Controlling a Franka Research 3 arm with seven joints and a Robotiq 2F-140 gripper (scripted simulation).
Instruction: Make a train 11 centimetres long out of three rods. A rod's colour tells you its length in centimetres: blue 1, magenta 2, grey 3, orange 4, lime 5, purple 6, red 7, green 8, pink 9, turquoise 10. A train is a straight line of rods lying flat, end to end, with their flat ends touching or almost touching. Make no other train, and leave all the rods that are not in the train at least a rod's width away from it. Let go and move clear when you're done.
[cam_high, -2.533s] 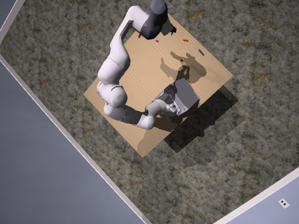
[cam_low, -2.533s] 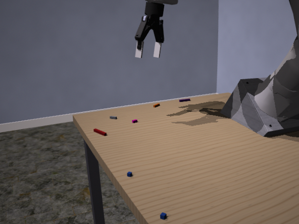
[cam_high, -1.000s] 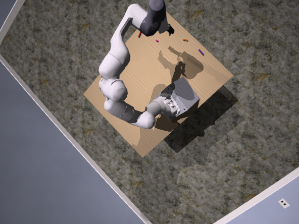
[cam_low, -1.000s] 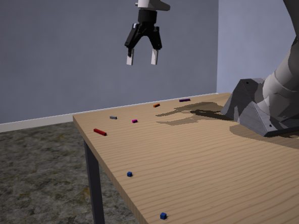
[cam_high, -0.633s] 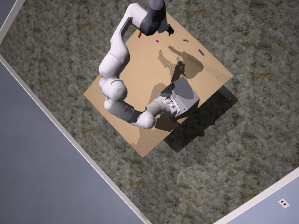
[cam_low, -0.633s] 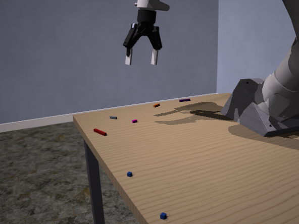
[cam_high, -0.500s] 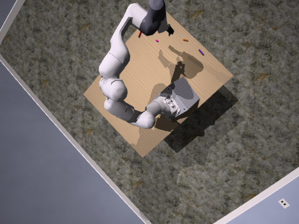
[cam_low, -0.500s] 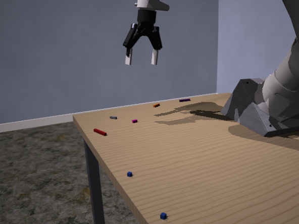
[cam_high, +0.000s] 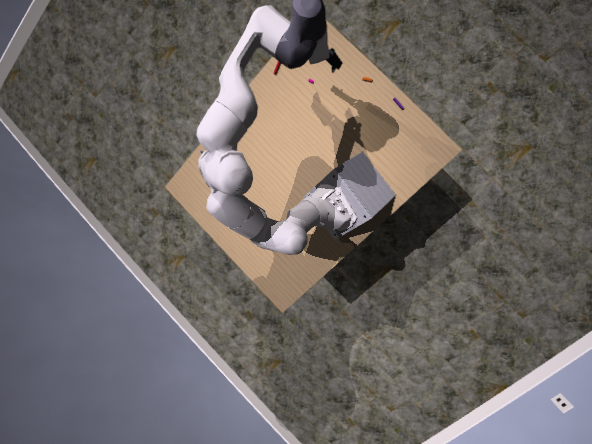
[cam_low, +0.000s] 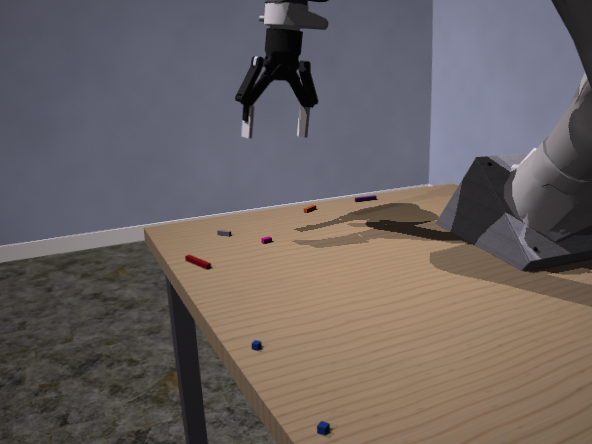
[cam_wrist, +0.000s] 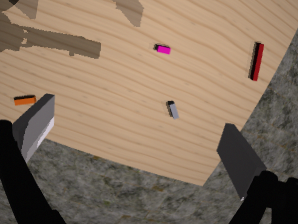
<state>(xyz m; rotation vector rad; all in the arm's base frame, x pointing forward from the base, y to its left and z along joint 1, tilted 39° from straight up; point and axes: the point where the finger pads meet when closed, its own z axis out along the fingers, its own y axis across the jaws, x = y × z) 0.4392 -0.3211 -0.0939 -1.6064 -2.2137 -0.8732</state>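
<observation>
1. Your likely first pick is the grey rod (cam_low: 224, 233) (cam_wrist: 173, 110), flat on the desk (cam_low: 400, 300) (cam_high: 280, 140) (cam_wrist: 115, 75) near its far left corner, well below the fingers (cam_low: 275, 136) (cam_high: 336, 60). The exterior view puts it left of them.
2. Its long axis runs roughly across their closing line, so little turning seems needed. Your one arm does every pick.
3. The fingers stand wide, with nothing between them.
4. Around it, count one magenta rod (cam_low: 266, 240) (cam_high: 311, 81) (cam_wrist: 163, 49) just right, one red rod (cam_low: 198, 262) (cam_high: 277, 68) (cam_wrist: 257, 62) nearer and left, one orange rod (cam_low: 310, 208) (cam_high: 367, 79) (cam_wrist: 25, 100) far right, and one purple rod (cam_low: 365, 198) (cam_high: 398, 103) beyond that.
5. Two blue rods, one farther (cam_low: 256, 345) and one nearer (cam_low: 323, 428), lie by the left edge.
6. You can sum to eleven with grey, magenta and purple; no train exists yet.
</observation>
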